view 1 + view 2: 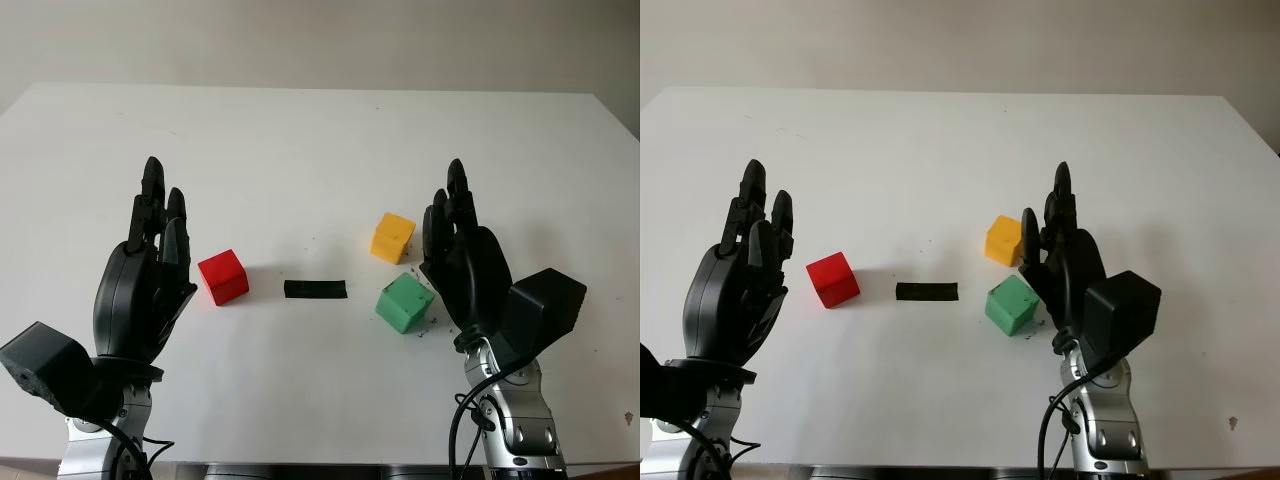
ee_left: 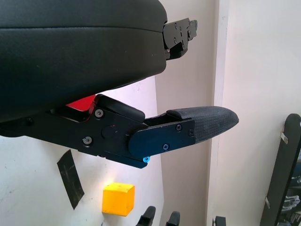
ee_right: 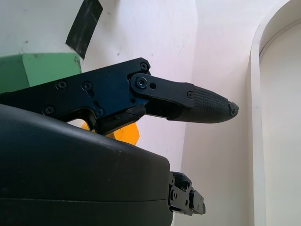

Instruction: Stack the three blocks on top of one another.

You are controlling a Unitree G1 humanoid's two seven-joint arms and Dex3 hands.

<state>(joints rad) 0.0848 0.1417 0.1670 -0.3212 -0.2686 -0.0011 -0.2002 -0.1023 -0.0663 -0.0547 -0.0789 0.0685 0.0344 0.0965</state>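
Note:
Three blocks lie apart on the white table (image 1: pixel 320 140). The red block (image 1: pixel 222 276) sits left of centre, the yellow block (image 1: pixel 392 237) right of centre, and the green block (image 1: pixel 404 302) just in front of the yellow one. My left hand (image 1: pixel 155 225) is open, raised just left of the red block, not touching it. My right hand (image 1: pixel 455 215) is open, raised just right of the green and yellow blocks. The right wrist view shows the green block (image 3: pixel 37 70) and a sliver of the yellow block (image 3: pixel 126 134) beside the hand.
A short strip of black tape (image 1: pixel 315 289) lies flat between the red and green blocks. The table's far half is bare white surface, with a pale wall behind it.

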